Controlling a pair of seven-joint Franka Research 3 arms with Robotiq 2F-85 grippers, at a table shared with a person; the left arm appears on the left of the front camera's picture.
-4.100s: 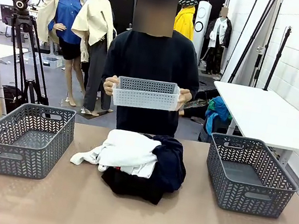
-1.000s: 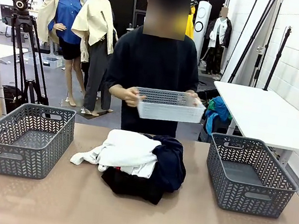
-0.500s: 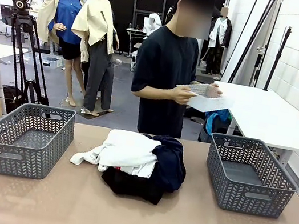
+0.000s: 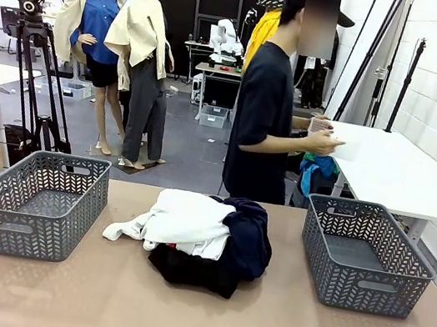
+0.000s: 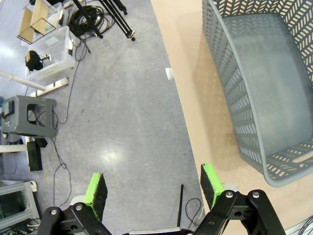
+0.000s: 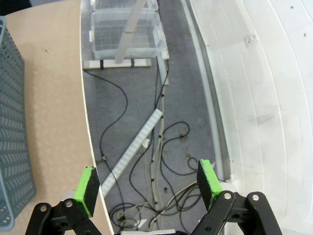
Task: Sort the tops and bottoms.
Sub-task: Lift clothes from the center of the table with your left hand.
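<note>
The tops [image 4: 183,218] and the bottoms [image 4: 246,238] lie in one heap in the middle of the table [image 4: 191,320]. The white tops are on the left side of the heap. The dark blue bottoms are on the right, and a black piece is squashed under it all.

One grey basket [image 4: 34,203] sits near the left edge of the table. The other grey basket [image 4: 363,257] sits near the right edge. Both look empty.

The left gripper [image 5: 153,185] hangs over the floor, just off the left edge. Its jaws are wide open and hold nothing. The right gripper [image 6: 148,181] hangs over the floor off the right edge, wide open too, with nothing in it.

The person [image 4: 263,129] stands past the far edge and is turned away to the side.

Here is what may go wrong. The clothes touch and lie on each other, so a pinch may grab a white piece and a dark piece at once. Then the wrong one could land in a basket. A lifted piece may also drag the heap along the table. A sleeve or a leg may hang over a basket's side. Each arm must pass its basket to reach the heap, so it may bump it.
</note>
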